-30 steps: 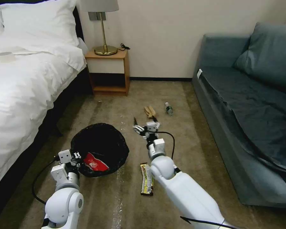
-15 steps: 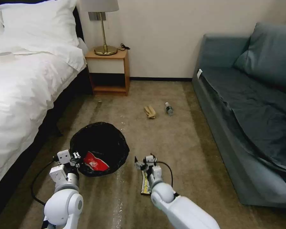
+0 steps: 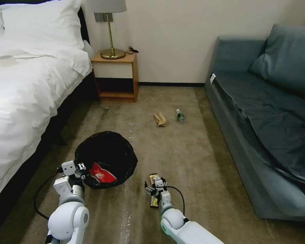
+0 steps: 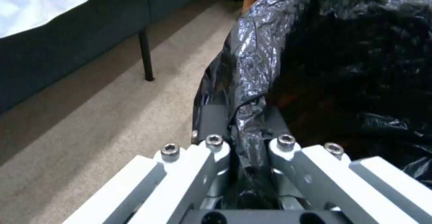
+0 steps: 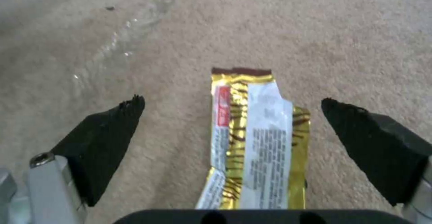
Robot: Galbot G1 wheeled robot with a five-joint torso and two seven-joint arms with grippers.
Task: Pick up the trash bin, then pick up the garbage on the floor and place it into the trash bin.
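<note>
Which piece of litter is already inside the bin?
The red snack packet: it lies in the black-lined bin. The gold bar wrapper, the crumpled tan paper and the small bottle lie on the carpet.

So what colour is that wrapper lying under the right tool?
Gold with brown stripes and a white panel: the wrapper shows best in the right wrist view.

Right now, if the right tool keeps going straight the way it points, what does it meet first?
Most likely the gold bar wrapper: it lies on the carpet between the open fingers of the right tool, directly ahead. How far off it is stays unclear.
</note>
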